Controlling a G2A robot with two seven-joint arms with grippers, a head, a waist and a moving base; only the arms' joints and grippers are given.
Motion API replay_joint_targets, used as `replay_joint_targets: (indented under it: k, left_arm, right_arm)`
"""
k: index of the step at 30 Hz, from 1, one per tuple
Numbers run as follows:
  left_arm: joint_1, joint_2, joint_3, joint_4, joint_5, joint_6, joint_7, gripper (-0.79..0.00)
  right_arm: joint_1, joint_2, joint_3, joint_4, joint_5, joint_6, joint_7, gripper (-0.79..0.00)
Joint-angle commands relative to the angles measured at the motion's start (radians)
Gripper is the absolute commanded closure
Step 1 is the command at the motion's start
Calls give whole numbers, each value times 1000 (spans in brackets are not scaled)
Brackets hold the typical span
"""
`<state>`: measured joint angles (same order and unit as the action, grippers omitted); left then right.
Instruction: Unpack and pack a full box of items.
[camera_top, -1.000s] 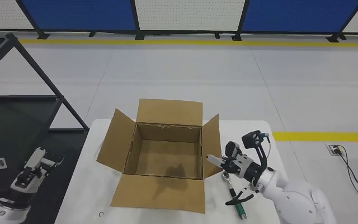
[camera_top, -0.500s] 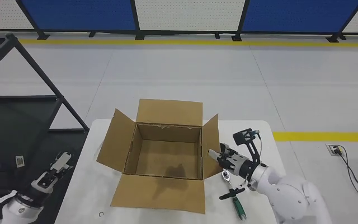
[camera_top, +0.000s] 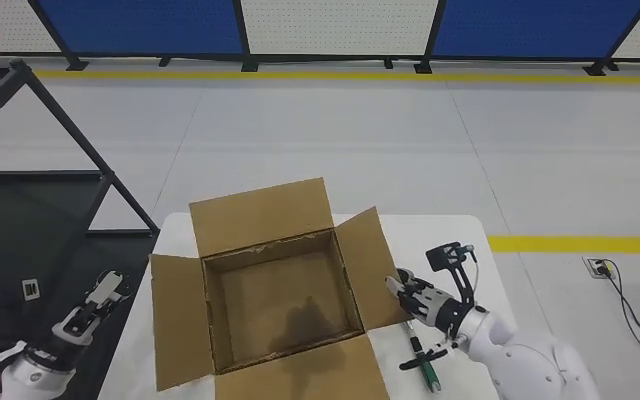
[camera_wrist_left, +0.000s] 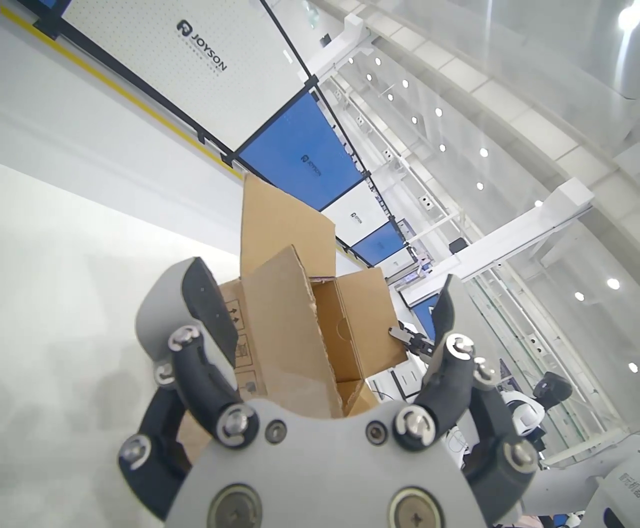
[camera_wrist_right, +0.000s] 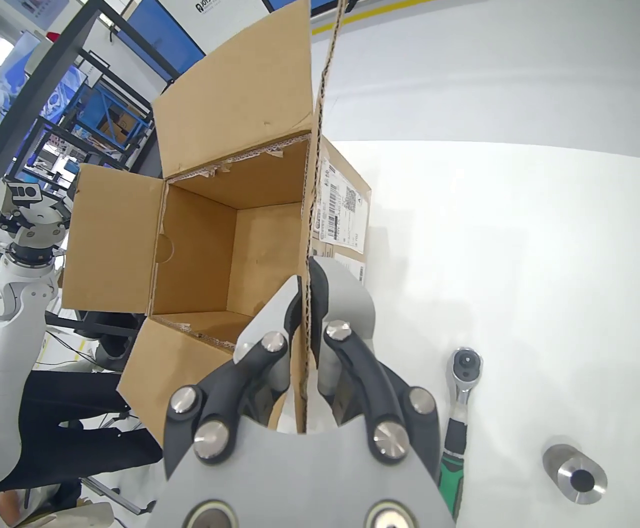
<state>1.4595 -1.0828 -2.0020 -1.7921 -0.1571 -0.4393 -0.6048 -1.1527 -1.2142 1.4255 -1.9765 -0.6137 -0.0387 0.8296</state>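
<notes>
Off the desk's left edge, the left claw (camera_top: 112, 286) is hanging with its fingers spread wide and nothing between them, pointing toward the box (camera_top: 262, 215). The box is sitting open in the middle of the desk (camera_top: 440, 232), all 4 flaps folded out and its inside looking bare. It is lying skewed to the desk's edges. On the right, the right claw (camera_wrist_right: 306, 285) is pinching the right flap (camera_top: 365, 262) close to its free edge, the cardboard running between the pads. Just beside that claw a green-handled ratchet wrench (camera_wrist_right: 462, 395) is lying on the desk, with a short metal cylinder (camera_wrist_right: 575, 472) near it.

The grip is looking like the weak point. Thin cardboard held at 1 edge is likely to bend, tear along the fold or slide out of the pads if the arm is pulling harder. A light, seemingly empty box dragged by 1 flap may go on swinging and creep toward the desk's front edge. The arm, working this low, is also risking a knock to the wrench.

Against 1 second ago, the box is no longer sitting square: it is turned, and shifted left and toward the robot. The left claw is sitting nearer the desk, while the wrench is lying about where it was.
</notes>
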Motion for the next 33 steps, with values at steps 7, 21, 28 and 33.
replay_joint_targets:
  k: [7,21,28,33]
  left_arm:
    - [14,2,4,-9,-2,-6,10,-785]
    - [30,7,-7,-7,-23,-14,17,-785]
    - [40,10,-13,-14,-29,-19,17,-785]
    - [43,10,-15,-22,-50,-10,16,-785]
  right_arm:
    - [-20,2,-4,-32,8,84,-18,0]
    - [-30,6,-25,-67,-14,191,-4,0]
    - [-38,8,-25,-79,-16,209,-18,-785]
    - [-63,11,10,-115,-15,210,-63,-785]
